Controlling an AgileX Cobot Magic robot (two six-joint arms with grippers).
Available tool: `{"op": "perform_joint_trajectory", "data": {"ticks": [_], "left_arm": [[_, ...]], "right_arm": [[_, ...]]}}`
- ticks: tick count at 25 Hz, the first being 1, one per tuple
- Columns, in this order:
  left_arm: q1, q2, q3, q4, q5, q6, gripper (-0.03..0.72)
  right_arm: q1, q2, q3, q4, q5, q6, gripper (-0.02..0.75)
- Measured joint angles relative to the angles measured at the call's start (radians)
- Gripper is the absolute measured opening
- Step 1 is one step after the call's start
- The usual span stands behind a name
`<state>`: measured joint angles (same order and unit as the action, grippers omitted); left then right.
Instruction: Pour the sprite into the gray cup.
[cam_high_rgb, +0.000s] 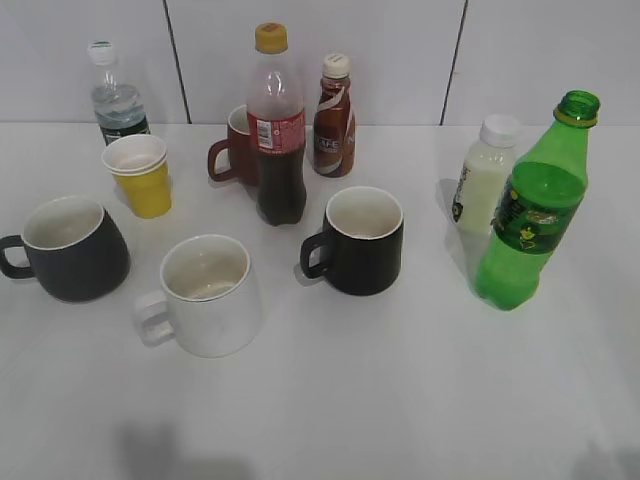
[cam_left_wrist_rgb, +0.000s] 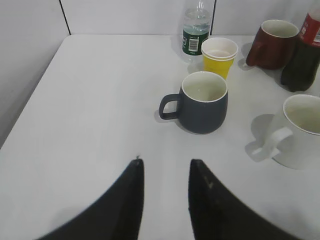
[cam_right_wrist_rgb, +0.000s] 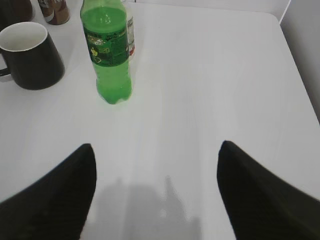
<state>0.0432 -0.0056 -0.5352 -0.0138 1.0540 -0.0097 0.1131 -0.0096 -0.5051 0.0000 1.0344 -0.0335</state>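
The sprite (cam_high_rgb: 530, 210), a green uncapped bottle, stands upright at the right of the table; it also shows in the right wrist view (cam_right_wrist_rgb: 109, 55). The gray cup (cam_high_rgb: 75, 250), cream-white inside, stands at the far left with its handle to the left; it also shows in the left wrist view (cam_left_wrist_rgb: 202, 102). My left gripper (cam_left_wrist_rgb: 165, 165) is open and empty, above bare table short of the gray cup. My right gripper (cam_right_wrist_rgb: 156, 150) is wide open and empty, short of the sprite and to its right. Neither gripper shows in the exterior view.
A white mug (cam_high_rgb: 205, 295), a black mug (cam_high_rgb: 360, 240), a cola bottle (cam_high_rgb: 277, 125), a maroon mug (cam_high_rgb: 235, 150), a brown drink bottle (cam_high_rgb: 333, 115), a yellow paper cup (cam_high_rgb: 140, 175), a water bottle (cam_high_rgb: 115, 100) and a white milk bottle (cam_high_rgb: 485, 175) stand on the white table (cam_high_rgb: 400, 400).
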Motion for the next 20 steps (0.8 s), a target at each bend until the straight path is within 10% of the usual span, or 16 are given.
{"op": "perform_joint_trajectory", "data": {"ticks": [20], "left_arm": [[0.0,0.0,0.0,0.0,0.0,0.0,0.239]], "right_arm": [[0.0,0.0,0.0,0.0,0.0,0.0,0.563]]}}
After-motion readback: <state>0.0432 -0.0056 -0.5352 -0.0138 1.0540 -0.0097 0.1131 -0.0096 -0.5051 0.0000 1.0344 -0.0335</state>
